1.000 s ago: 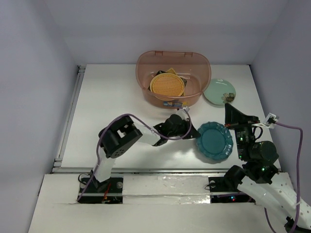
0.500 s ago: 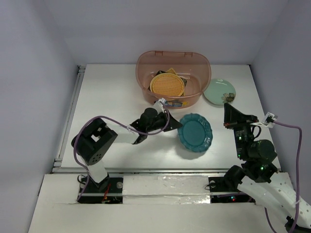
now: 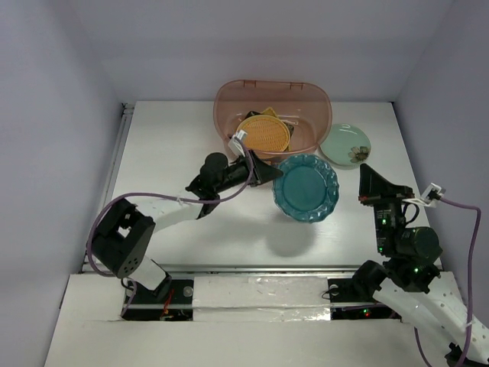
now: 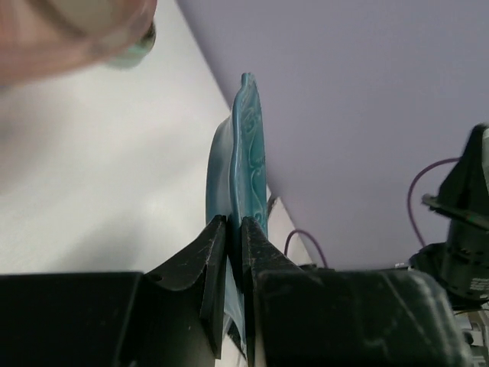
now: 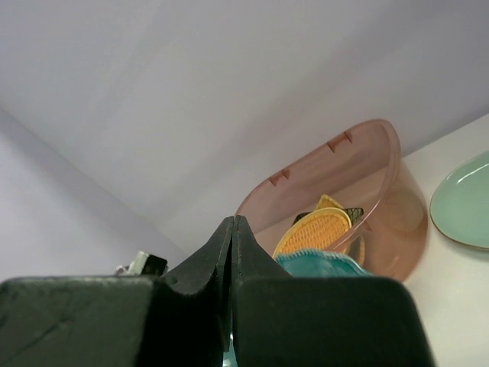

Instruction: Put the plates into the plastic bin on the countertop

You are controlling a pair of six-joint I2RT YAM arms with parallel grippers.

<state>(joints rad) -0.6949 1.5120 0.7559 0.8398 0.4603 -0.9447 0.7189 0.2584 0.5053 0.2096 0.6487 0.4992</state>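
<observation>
White countertop [image 3: 168, 138], plastic bin [image 3: 271, 82] at the back. Your left gripper [image 3: 273, 174] is clamped on the rim of the teal scalloped plate [image 3: 306, 187] — plate in the air, just in front of the bin. Your right gripper [image 3: 366, 170] is pinched closed, empty, nearer you than the bin. Pale green plate [image 3: 345, 144] lies beside the bin — orange ribbed plate [image 3: 263, 132] inside it.

Plain pale lavender walls [image 3: 267, 38] enclose three sides; even diffuse light; taped white boards [image 3: 244, 340] along near edge.
</observation>
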